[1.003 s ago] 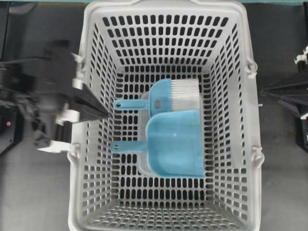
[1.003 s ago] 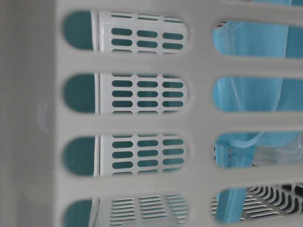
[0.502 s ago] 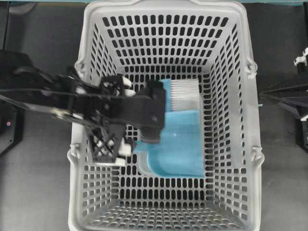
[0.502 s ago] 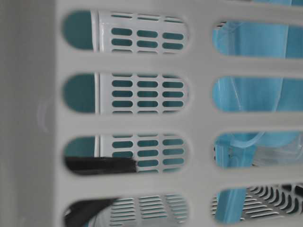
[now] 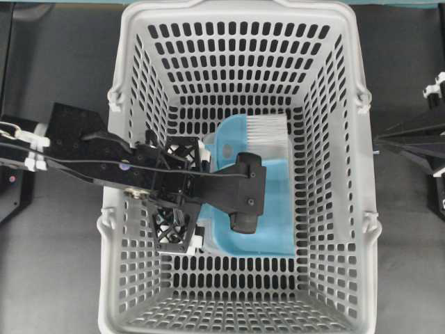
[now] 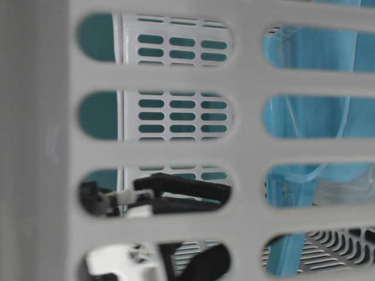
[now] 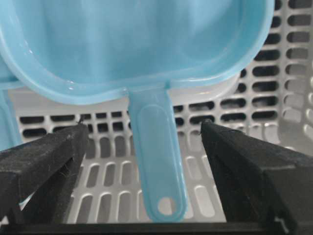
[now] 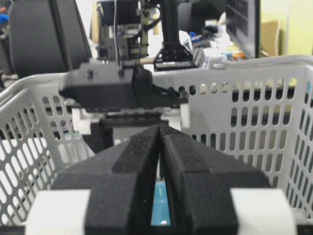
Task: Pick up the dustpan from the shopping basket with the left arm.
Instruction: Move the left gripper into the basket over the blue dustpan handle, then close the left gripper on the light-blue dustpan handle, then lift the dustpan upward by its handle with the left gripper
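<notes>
The light blue dustpan (image 5: 274, 212) lies on a clear plastic container in the grey shopping basket (image 5: 236, 12). My left gripper (image 5: 201, 191) is down inside the basket and covers the dustpan's handle from above. In the left wrist view the gripper (image 7: 144, 125) is open. Its black fingers (image 7: 44, 156) stand on either side of the thin handle with a hole (image 7: 156, 161), apart from it, and the scoop (image 7: 132, 44) lies just beyond. Black gripper parts show through the basket wall (image 6: 181, 187). My right gripper (image 5: 381, 139) is shut and empty outside the basket's right wall (image 8: 160, 128).
A blue hand brush with white bristles (image 5: 265, 133) lies against the dustpan's far side. The perforated basket walls (image 7: 293, 98) rise close on every side of the left gripper. The right arm stays outside the basket.
My left arm has moved from above the basket's left side down inside. Its open jaws now straddle the dustpan handle. The right arm has not moved.
</notes>
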### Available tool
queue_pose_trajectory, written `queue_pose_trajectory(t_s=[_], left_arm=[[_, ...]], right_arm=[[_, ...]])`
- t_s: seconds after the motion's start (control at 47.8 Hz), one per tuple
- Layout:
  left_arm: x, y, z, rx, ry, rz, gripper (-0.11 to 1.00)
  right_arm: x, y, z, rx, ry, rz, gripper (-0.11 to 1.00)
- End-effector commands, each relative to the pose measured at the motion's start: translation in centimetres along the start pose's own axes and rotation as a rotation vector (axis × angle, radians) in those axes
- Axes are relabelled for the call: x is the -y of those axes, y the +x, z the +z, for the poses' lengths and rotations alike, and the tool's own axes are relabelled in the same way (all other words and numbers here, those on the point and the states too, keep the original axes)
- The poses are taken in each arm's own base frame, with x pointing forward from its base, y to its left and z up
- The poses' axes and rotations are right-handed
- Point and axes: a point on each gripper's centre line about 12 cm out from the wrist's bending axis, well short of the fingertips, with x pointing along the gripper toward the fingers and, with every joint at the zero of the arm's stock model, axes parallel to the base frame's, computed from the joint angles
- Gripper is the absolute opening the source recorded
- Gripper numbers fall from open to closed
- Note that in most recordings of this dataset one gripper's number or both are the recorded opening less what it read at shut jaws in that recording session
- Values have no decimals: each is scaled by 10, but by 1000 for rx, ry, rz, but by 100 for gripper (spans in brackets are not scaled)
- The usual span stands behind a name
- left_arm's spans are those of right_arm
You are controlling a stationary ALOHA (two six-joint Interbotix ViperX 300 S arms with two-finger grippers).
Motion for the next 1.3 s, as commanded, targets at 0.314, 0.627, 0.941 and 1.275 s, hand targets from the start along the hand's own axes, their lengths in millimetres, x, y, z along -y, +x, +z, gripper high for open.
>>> queue_pose_trajectory(t_s=[0.314,0.627,0.941,1.275], left_arm=[[0,12,-7,-26,1,4,69],[0,-1,0,12,11,2,30],[-6,-64,12,179,-19,-7,30],[-9,-132,4,364,-44,-20,30]], right_arm=[[-1,1,0,0,5,2,-1],[-1,1,-1,-4,5,6,-1],[-3,0,-4,-12,5,17,-1],[-3,-1,-6,-15,5,16,-1]])
